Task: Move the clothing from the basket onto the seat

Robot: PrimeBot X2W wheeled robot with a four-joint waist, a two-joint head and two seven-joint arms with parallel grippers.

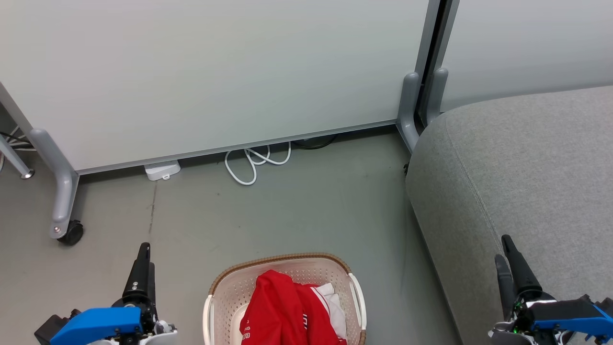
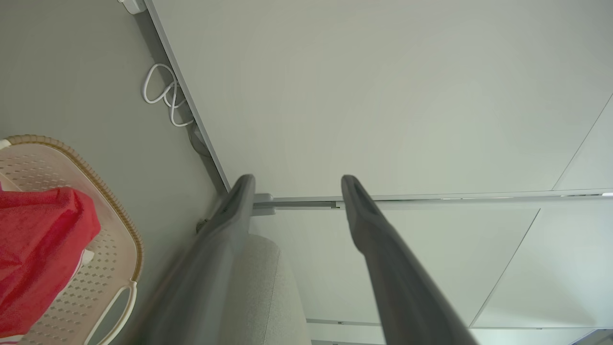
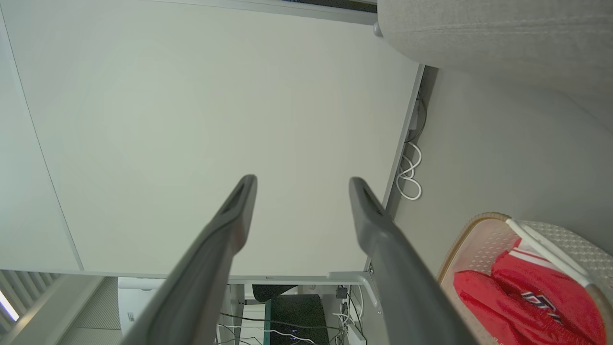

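Observation:
Red clothing [image 1: 282, 309] with white trim lies heaped inside the cream perforated basket [image 1: 230, 287], which stands on the floor at the bottom centre of the head view. The basket [image 2: 115, 258] and clothing [image 2: 38, 254] sit at the left of the left wrist view; the right wrist view has the basket [image 3: 471, 244] and the clothing [image 3: 522, 297], lettering showing, at its lower right. The grey seat [image 1: 527, 167] fills the right side. My left gripper [image 1: 142, 249] hangs left of the basket, open and empty [image 2: 297, 184]. My right gripper [image 1: 503, 249] is over the seat's left edge, open and empty [image 3: 302, 184].
A white partition panel [image 1: 215, 72] on grey legs with a castor [image 1: 71, 233] stands behind the floor. A coiled white cable [image 1: 251, 163] and a white power block [image 1: 162, 170] lie at its base. Grey floor [image 1: 306, 211] separates basket and panel.

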